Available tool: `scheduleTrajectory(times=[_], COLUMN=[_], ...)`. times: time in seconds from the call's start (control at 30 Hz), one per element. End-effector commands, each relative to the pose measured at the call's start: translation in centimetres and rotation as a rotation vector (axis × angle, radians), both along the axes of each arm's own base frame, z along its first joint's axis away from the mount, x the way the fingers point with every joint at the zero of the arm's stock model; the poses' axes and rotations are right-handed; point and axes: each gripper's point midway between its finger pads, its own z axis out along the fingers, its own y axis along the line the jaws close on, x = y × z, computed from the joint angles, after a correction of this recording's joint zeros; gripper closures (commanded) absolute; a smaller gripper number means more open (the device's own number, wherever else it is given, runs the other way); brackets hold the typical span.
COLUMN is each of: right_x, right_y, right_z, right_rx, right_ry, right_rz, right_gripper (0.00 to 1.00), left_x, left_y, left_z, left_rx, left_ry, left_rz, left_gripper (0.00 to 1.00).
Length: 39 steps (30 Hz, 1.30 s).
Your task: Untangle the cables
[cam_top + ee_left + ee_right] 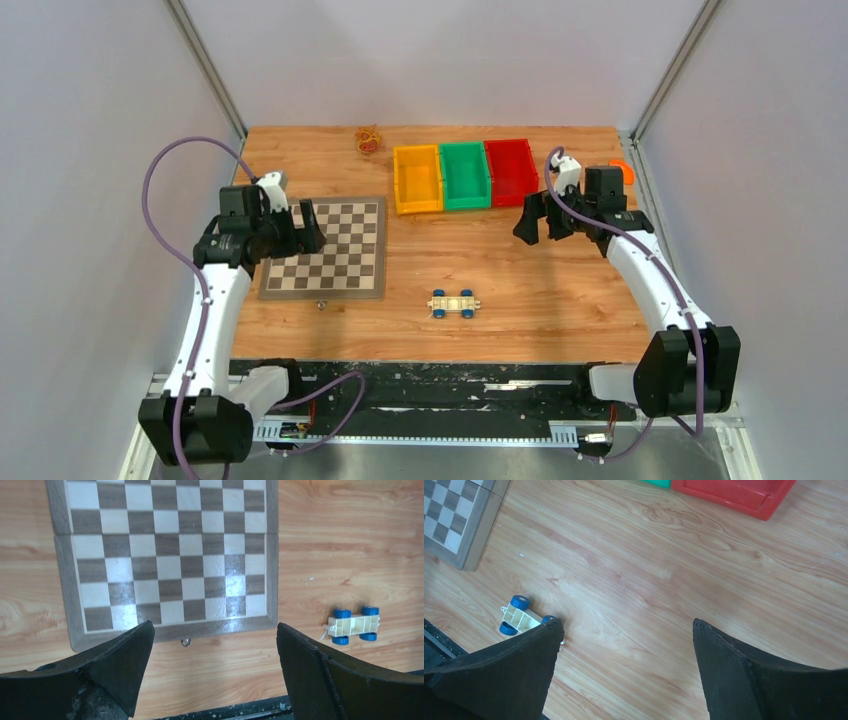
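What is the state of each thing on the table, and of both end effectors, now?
cables: tangled in one small clump, untouched.
chessboard: unfolded flat, no pieces.
yellow bin: empty.
green bin: empty.
red bin: empty.
toy car: lying flat, untouched.
left end effector: open, holding nothing.
right end effector: open, holding nothing.

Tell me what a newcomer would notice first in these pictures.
Three bright bins in a row, the yellow bin, the green bin and the red bin, stand out at the far side of the table, right of centre. Next comes the chessboard on the left side. A small tangle of cables sits at the far edge, left of the bins, and a toy cart with blue wheels lies near the middle.
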Motion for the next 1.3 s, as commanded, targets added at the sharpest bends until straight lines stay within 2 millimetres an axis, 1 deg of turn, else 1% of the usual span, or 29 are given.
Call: scheduleTrajectory(times=[0.0, 0.13, 0.17, 0.2, 0.23, 0.27, 0.3, 0.33, 0.37, 0.4, 0.43, 0.47, 0.5, 0.53, 0.57, 0.6, 0.63, 0.67, 0.7, 0.73, 0.77, 0.8, 0.93, 1.07, 1.13, 1.17, 1.2, 1.23, 1.27], right_x=[1.1, 1.0, 1.1, 1.2, 1.4, 1.5, 1.6, 1.8, 2.0, 2.3, 2.5, 2.8, 3.0, 3.2, 3.4, 3.5, 3.6, 3.6, 3.8, 4.0, 4.2, 4.4, 5.5, 6.5, 6.9, 7.0, 7.2, 7.3, 7.5], right_y=[0.7, 1.4, 1.4, 1.4, 1.3, 1.2, 1.2, 1.1, 1.1, 1.1, 1.1, 1.0, 1.1, 1.1, 1.1, 1.0, 1.0, 1.0, 0.9, 0.9, 0.8, 0.8, 0.4, 0.1, 0.1, 0.1, 0.1, 0.1, 0.0], right_z=[2.0, 1.1, 1.1, 1.1, 1.0, 1.0, 0.8, 0.8, 0.7, 0.6, 0.4, 0.2, 0.0, -0.4, -0.9, -1.4, -1.8, -2.2, -2.5, -2.7, -2.9, -3.1, -4.7, -5.7, -5.7, -5.8, -5.7, -5.8, -5.7], right_rx=[0.040, 0.069, 0.070, 0.068, 0.063, 0.056, 0.050, 0.045, 0.041, 0.038, 0.036, 0.033, 0.032, 0.031, 0.032, 0.031, 0.029, 0.026, 0.020, 0.015, 0.010, 0.006, -0.027, -0.053, -0.057, -0.059, -0.061, -0.065, -0.071], right_ry=[-0.049, -0.006, -0.006, -0.004, -0.004, -0.007, -0.007, -0.009, -0.007, -0.004, 0.001, 0.009, 0.016, 0.030, 0.046, 0.063, 0.077, 0.088, 0.096, 0.101, 0.107, 0.114, 0.167, 0.212, 0.221, 0.227, 0.230, 0.235, 0.236], right_rz=[0.027, 0.050, 0.050, 0.050, 0.046, 0.048, 0.051, 0.053, 0.054, 0.055, 0.056, 0.053, 0.052, 0.049, 0.046, 0.042, 0.041, 0.041, 0.039, 0.037, 0.037, 0.036, 0.032, 0.033, 0.040, 0.042, 0.044, 0.045, 0.044], right_gripper=[0.00, 0.00, 0.00, 0.00, 0.00, 0.00, 0.00, 0.00, 0.00, 0.00, 0.00, 0.00, 0.00, 0.00, 0.00, 0.00, 0.00, 0.00, 0.00, 0.00, 0.00, 0.00, 0.00, 0.00, 0.00, 0.00, 0.00, 0.00, 0.00], left_x=[5.2, 10.7, 13.1, 14.2, 16.8, 17.9, 20.3, 21.6, 23.6, 25.2, 26.5, 27.8, 28.9, 30.2, 31.0, 31.9, 32.7, 33.5, 34.1, 34.7, 35.2, 35.8, 37.8, 39.7, 40.7, 41.0, 41.7, 42.0, 42.4], left_y=[0.0, -2.2, -2.4, -2.9, -3.0, -3.3, -3.2, -3.2, -3.3, -3.3, -3.2, -3.5, -3.6, -3.7, -3.7, -3.9, -4.0, -4.1, -4.2, -4.2, -4.2, -4.2, -4.3, -5.0, -5.5, -6.0, -6.7, -6.9, -7.6], left_z=[5.2, 8.6, 9.2, 9.5, 9.6, 9.7, 9.4, 9.2, 8.6, 6.4, 7.0, 5.1, 5.6, 3.9, 3.7, 2.2, 2.1, 0.5, 0.2, -1.1, -1.4, -2.8, -5.5, -7.6, -8.4, -9.9, -8.9, -10.1, -9.7], left_rx=[-0.005, -0.138, -0.162, -0.215, -0.239, -0.283, -0.300, -0.337, -0.374, -0.391, -0.409, -0.445, -0.477, -0.495, -0.529, -0.548, -0.579, -0.596, -0.624, -0.635, -0.654, -0.661, -0.708, -0.774, -0.809, -0.824, -0.837, -0.838, -0.851], left_ry=[-0.163, -0.230, -0.248, -0.244, -0.258, -0.252, -0.258, -0.247, -0.239, -0.199, -0.221, -0.176, -0.192, -0.166, -0.172, -0.151, -0.164, -0.145, -0.152, -0.139, -0.142, -0.127, -0.120, -0.097, -0.092, -0.065, -0.085, -0.077, -0.087], left_rz=[-0.018, -0.092, -0.092, -0.084, -0.080, -0.061, -0.050, -0.013, 0.015, 0.033, 0.040, 0.062, 0.074, 0.086, 0.102, 0.106, 0.116, 0.124, 0.134, 0.144, 0.155, 0.169, 0.199, 0.235, 0.244, 0.253, 0.239, 0.251, 0.248], left_gripper=[0.00, 0.00, 0.00, 0.00, 0.00, 0.00, 0.00, 0.00, 0.00, 0.00, 0.00, 0.00, 0.00, 0.00, 0.00, 0.00, 0.00, 0.00, 0.00, 0.00, 0.00, 0.00, 0.00, 0.00, 0.00, 0.00, 0.00, 0.00, 0.00])
